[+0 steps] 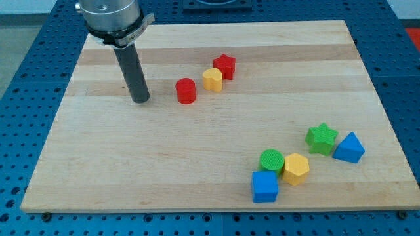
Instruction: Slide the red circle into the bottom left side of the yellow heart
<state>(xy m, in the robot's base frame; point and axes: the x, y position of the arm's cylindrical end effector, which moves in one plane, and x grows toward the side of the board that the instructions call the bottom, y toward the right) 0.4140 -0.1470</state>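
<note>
The red circle (186, 90) is a short red cylinder on the wooden board, left of centre in the upper half. The yellow heart (212, 79) lies just to its upper right, with a small gap between them. A red star (224, 66) touches the heart's upper right side. My tip (140, 100) rests on the board to the left of the red circle, about a block's width and a half away, and touches no block.
At the view's lower right is a cluster: a green circle (271, 160), a yellow hexagon (296, 168), a blue cube (265, 187), a green star (321, 138) and a blue triangular block (348, 148). The board (98, 170) ends near the view's bottom.
</note>
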